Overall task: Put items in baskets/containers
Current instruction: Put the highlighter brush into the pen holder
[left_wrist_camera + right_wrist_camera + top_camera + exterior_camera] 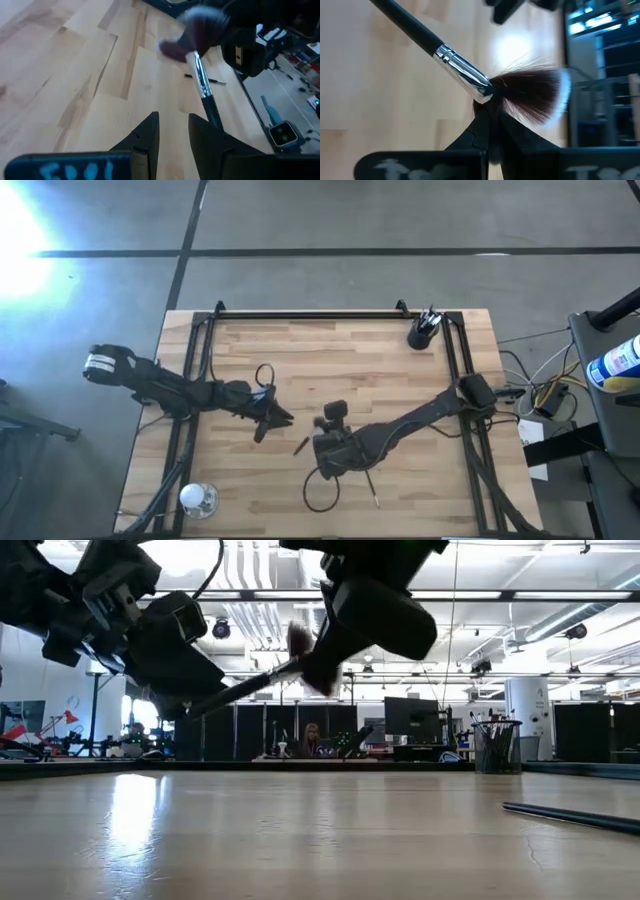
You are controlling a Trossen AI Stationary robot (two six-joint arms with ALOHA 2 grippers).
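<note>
Brushes are split three ways on the worktop [300, 350]. One fan brush [520, 92], with a dark handle, silver ferrule and wide dark bristles, is held up in the air over the middle of the worktop. The right end effector [492, 117] is clenched on it at the base of the bristles, as its wrist view shows. The left end effector [172, 132] is near the same brush but short of it; in its wrist view the handle runs along one finger [210, 135] rather than between the two, which stand slightly apart, so it does not grip the handle. In the low view the brush slants upward between the two arms, clear of the wood.

One more brush lies loose on the worktop near its front edge: a thin one [372, 488] partly under the right arm.

One dark round cup [419, 336] stands near the far right corner, with several brushes upright in it; their number is too small to count.

One clear rounded glass object [197, 499] sits at the front left corner.
</note>
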